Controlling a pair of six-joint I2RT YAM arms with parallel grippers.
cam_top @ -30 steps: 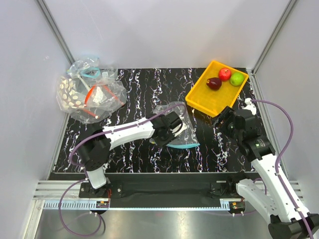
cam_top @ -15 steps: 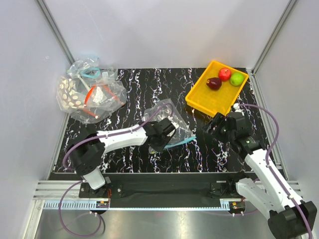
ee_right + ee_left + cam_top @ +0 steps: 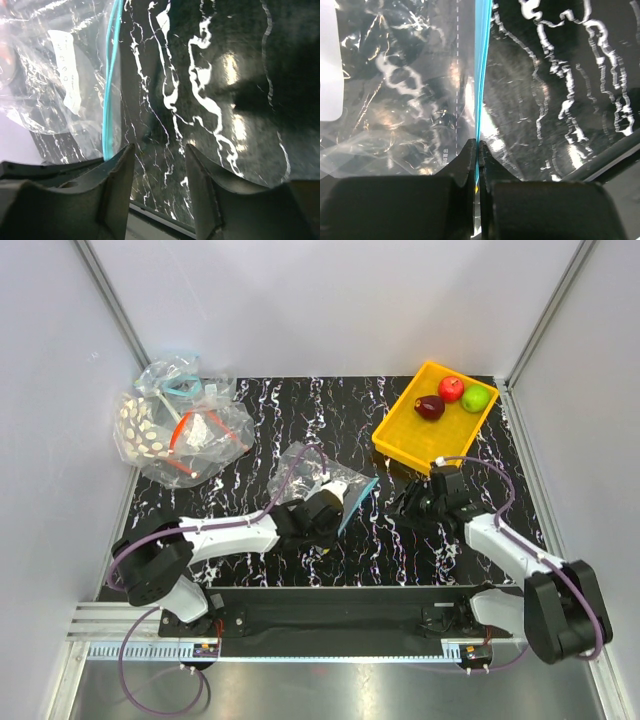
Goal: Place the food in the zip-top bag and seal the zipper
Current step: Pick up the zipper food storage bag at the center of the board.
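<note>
The clear zip-top bag [image 3: 318,472] lies crumpled at the table's middle, its teal-blue zipper [image 3: 357,504] on its right edge. My left gripper [image 3: 335,508] is shut on the zipper [image 3: 481,75], which runs up from between its fingers in the left wrist view. My right gripper [image 3: 405,508] is open and empty, low over the table just right of the bag; the zipper [image 3: 111,75] shows left of its fingers [image 3: 120,180]. The red [image 3: 451,389], green [image 3: 475,398] and maroon [image 3: 429,407] fruits sit in the yellow tray [image 3: 420,445] at the back right.
A heap of other clear bags [image 3: 180,430], with red-orange strips and a white-dotted one, lies at the back left. White walls and metal posts enclose the table. A metal rail [image 3: 330,625] runs along the near edge.
My left gripper has swung the bag round, turning its zipper edge to face right. My right gripper has swung down and left, toward the bag's mouth.
</note>
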